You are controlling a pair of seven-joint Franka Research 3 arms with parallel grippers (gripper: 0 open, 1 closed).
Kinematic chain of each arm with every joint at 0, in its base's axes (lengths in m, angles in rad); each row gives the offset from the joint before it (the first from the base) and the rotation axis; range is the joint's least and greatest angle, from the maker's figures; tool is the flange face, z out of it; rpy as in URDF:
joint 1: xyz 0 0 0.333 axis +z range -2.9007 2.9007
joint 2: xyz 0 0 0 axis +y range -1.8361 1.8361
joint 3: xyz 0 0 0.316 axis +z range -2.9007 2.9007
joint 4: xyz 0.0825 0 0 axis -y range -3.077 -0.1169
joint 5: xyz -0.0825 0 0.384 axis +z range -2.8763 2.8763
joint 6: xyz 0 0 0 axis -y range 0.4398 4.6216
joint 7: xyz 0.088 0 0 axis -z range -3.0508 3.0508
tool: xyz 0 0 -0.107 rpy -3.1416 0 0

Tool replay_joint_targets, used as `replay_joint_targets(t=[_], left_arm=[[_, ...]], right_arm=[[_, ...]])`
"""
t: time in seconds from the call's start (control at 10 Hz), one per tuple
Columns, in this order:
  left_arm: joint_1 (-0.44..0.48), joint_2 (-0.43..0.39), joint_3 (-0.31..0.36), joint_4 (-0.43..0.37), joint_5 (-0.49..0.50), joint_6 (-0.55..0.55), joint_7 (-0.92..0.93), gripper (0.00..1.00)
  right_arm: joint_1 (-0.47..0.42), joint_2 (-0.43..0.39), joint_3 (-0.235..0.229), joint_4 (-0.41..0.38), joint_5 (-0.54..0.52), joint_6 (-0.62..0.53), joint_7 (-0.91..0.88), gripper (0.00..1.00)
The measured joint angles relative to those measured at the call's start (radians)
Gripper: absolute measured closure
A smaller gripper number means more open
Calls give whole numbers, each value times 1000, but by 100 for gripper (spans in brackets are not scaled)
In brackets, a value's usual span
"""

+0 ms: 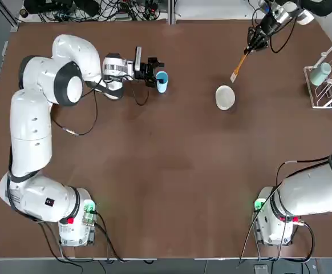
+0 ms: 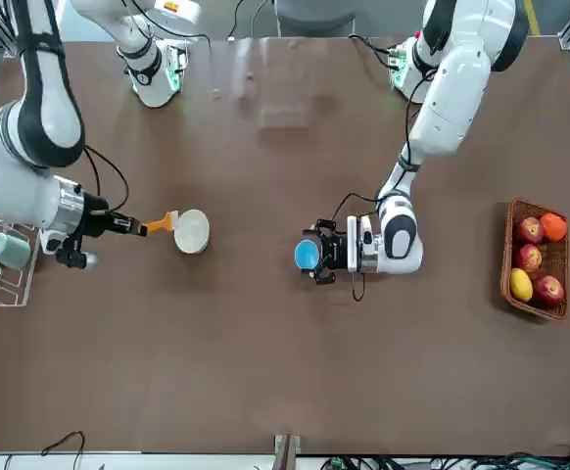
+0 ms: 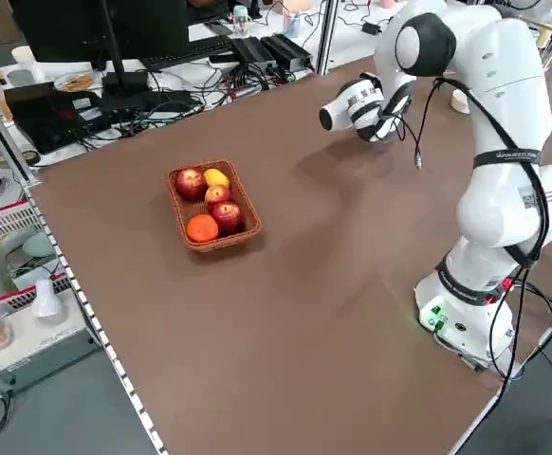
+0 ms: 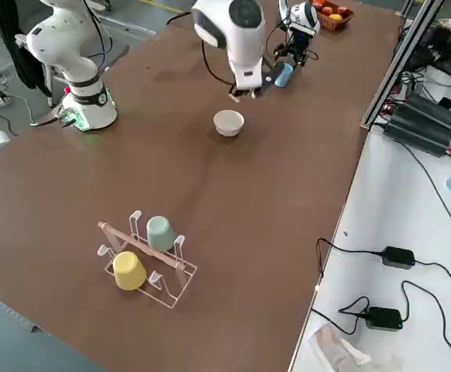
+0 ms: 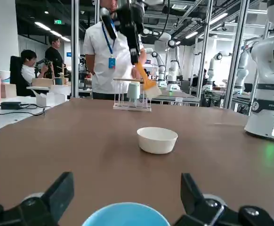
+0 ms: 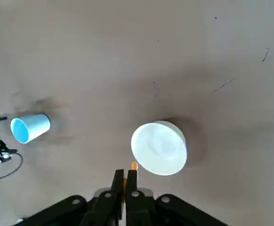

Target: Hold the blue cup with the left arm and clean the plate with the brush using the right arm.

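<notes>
The left gripper (image 1: 153, 71) brackets the small light-blue plastic cup (image 1: 162, 80), light and probably slippery, its fingers astride the wall though contact is unclear, while the right gripper (image 1: 256, 41), clamped on the thin orange-handled brush (image 1: 240, 64), hovers beside the cream-white round plate (image 1: 225, 97), likely prone to skidding.

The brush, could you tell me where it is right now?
In the top view, the brush is right of centre, held in the right gripper, bristles raised just beyond the plate.

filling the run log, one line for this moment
left gripper: around blue cup | right gripper: shut on brush, above plate | no contact
</notes>
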Motion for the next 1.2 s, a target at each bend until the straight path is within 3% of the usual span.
replay_joint_targets(t=[0.2, 0.4, 0.7, 1.2], left_arm=[[33, -67, 0, -53, 6, -8, -25, 0], [94, -136, 2, -101, 105, -9, -84, 0], [220, -197, 14, -124, 399, -8, -212, 0], [327, -307, 44, -84, 913, 26, -600, 0]], right_arm=[[-67, 0, -1, -74, 85, 19, -158, 95], [-100, 0, 0, -140, 187, 46, -278, 95], [-108, 0, 1, -211, 306, 93, -321, 95], [-108, -1, 3, -339, 493, 175, -535, 95]])
